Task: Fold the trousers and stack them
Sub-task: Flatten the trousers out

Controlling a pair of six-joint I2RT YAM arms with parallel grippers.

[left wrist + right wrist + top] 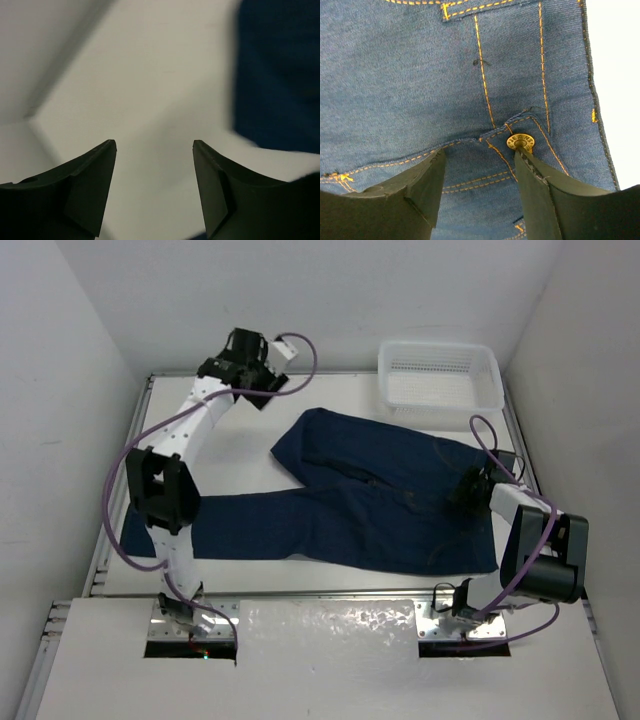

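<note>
The trousers (pixel 380 510), dark navy jeans, lie spread on the table, one leg running left under the left arm, the other angled to the far middle. My right gripper (pixel 468 487) is open, its fingertips down on the denim at the waist; in the right wrist view (pixel 479 152) the right fingertip touches the tan button (pixel 520 142) amid orange stitching. My left gripper (pixel 262 390) is open and empty, raised over bare table at the far left; its wrist view (pixel 154 145) shows a blurred edge of the trousers (pixel 280 75) to the right.
A white mesh basket (pixel 440 375) stands at the far right corner, just beyond the jeans. White walls enclose the table on three sides. The table edge (pixel 300 590) runs in front of the jeans, close to both arm bases.
</note>
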